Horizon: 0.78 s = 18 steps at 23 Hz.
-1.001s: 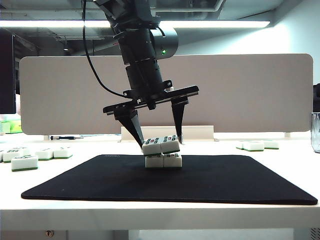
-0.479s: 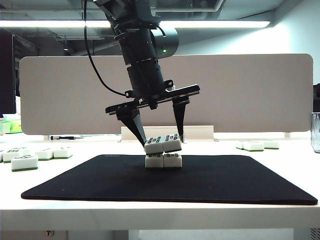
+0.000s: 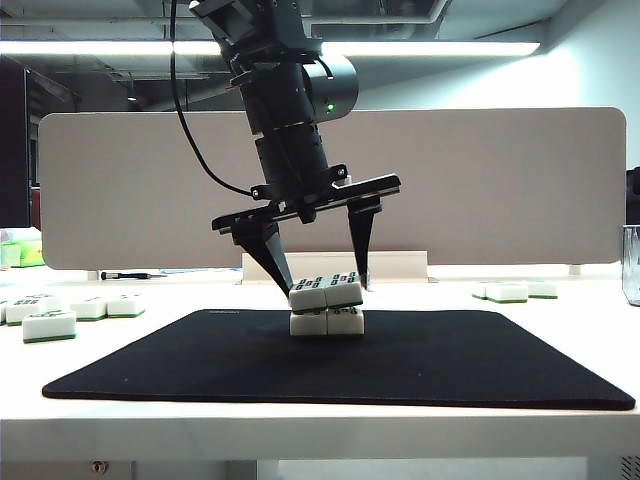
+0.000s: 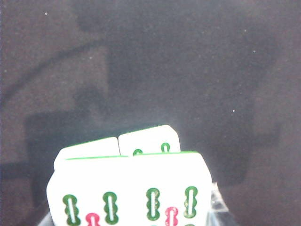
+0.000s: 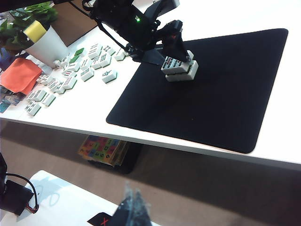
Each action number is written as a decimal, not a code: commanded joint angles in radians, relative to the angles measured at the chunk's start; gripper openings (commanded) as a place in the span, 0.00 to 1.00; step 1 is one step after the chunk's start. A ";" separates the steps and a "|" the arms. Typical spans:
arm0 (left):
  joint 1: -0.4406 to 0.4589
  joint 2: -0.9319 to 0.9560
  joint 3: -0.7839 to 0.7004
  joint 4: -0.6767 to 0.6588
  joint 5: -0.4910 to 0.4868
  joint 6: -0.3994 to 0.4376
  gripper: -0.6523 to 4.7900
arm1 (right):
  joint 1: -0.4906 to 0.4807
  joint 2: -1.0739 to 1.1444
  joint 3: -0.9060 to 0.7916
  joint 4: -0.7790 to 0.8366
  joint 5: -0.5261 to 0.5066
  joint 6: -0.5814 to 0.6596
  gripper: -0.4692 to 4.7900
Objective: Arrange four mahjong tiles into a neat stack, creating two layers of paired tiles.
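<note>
The four mahjong tiles form the stack (image 3: 326, 308) near the back of the black mat (image 3: 450, 360). Two tiles (image 3: 325, 292) sit tilted, face up, on two others (image 3: 327, 322). My left gripper (image 3: 326, 286) points down over the stack, its fingertips (image 3: 286, 280) close beside the ends of the upper pair, jaws slightly apart and open. In the left wrist view the upper pair (image 4: 129, 188) fills the near edge and the lower pair (image 4: 143, 141) peeks out beyond it. The right wrist view shows the stack (image 5: 179, 69) from afar. My right gripper (image 5: 132, 200) is shut, off the table's front edge.
Loose tiles lie on the white table left of the mat (image 3: 50, 322) and at the back right (image 3: 515, 290). A white divider panel (image 3: 480, 180) stands behind. Several scattered tiles (image 5: 75, 70), a white cup (image 5: 44, 44) and an orange cloth (image 5: 19, 75) sit at the left end.
The upper pair hung tilted between the left fingers and is still tilted over the lower pair. The left jaws have eased slightly apart. The arm barely moved.
</note>
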 commanded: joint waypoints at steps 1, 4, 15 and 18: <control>0.001 -0.002 0.003 0.006 -0.003 0.004 0.70 | 0.000 -0.011 0.003 0.010 0.000 -0.003 0.09; 0.002 -0.002 0.003 0.008 -0.003 0.004 0.70 | 0.000 -0.011 0.003 0.010 0.000 -0.003 0.09; 0.005 -0.002 0.003 0.021 -0.003 0.004 0.71 | 0.000 -0.011 0.003 0.009 0.000 -0.003 0.09; 0.005 -0.002 0.003 -0.024 -0.003 0.003 0.70 | 0.000 -0.011 0.003 0.010 0.000 -0.003 0.09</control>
